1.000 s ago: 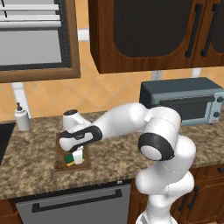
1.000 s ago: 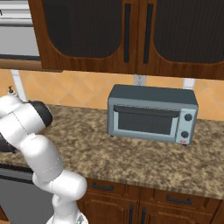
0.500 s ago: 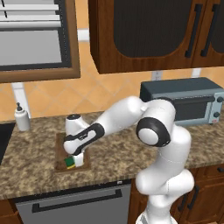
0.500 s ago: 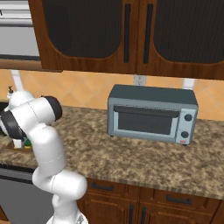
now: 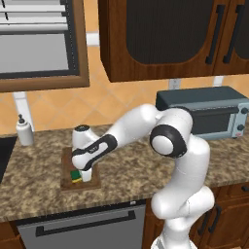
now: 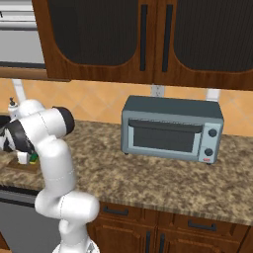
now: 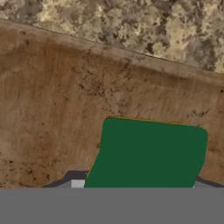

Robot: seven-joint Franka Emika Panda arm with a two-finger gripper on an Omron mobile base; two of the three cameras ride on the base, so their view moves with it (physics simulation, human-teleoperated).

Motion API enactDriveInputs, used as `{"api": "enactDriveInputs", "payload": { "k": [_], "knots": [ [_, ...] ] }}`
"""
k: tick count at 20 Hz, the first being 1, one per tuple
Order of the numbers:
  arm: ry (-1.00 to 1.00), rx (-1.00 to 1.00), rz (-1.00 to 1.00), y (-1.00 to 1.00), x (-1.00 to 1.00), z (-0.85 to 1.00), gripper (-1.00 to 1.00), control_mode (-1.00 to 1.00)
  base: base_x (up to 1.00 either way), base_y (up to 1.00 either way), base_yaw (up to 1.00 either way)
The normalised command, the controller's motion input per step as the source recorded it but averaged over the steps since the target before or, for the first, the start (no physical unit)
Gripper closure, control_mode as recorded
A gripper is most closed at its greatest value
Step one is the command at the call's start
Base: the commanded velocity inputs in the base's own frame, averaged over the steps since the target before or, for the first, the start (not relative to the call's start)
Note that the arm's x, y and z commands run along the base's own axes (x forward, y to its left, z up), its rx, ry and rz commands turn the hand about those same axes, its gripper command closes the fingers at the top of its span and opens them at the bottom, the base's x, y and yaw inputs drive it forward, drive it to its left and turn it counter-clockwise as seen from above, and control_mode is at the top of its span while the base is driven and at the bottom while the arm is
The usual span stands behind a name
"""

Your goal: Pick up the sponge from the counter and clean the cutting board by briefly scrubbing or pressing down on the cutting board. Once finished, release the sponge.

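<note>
The dark-brown cutting board [image 5: 68,160] lies on the speckled counter [image 5: 126,170], left of the arm's base. On its near half rests the small sponge [image 5: 75,176], green on top with a yellow layer under it. My gripper [image 5: 81,174] points down at the board and is shut on the sponge. In the right base view the gripper [image 6: 23,157] is at the far left with the sponge [image 6: 33,159] beside it on the board [image 6: 15,167]. The hand view looks straight down on the sponge's green top [image 7: 148,153], the gripper [image 7: 141,183], the specked board [image 7: 57,100] and the counter [image 7: 131,22].
A grey toaster oven [image 5: 204,109] [image 6: 170,128] stands on the counter to the right, against the wall. A white soap bottle [image 5: 24,131] stands at the back left. Dark wall cabinets [image 5: 170,34] hang overhead, and a dishwasher front [image 5: 82,226] sits below the counter edge.
The arm's elbow has swung up. The hand has stayed over the board with the sponge in it, shifting only slightly.
</note>
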Motion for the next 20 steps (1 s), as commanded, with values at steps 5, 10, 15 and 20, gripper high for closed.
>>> {"api": "enactDriveInputs", "payload": {
  "k": [5, 10, 15, 20],
  "knots": [
    [0.02, -0.09, -0.12, 0.46, 0.61, -0.15, 1.0, -1.0, 0.0, 0.0, 0.0],
    [0.1, -0.06, -0.01, 0.22, 0.78, 0.0, 1.0, -1.0, 0.0, 0.0, 0.0],
    [0.0, -0.03, 0.0, 0.13, 0.66, -0.09, 1.0, -1.0, 0.0, 0.0, 0.0],
    [-0.02, -0.03, -0.02, 0.15, 0.49, -0.24, 1.0, -1.0, 0.0, 0.0, 0.0]
  ]
}}
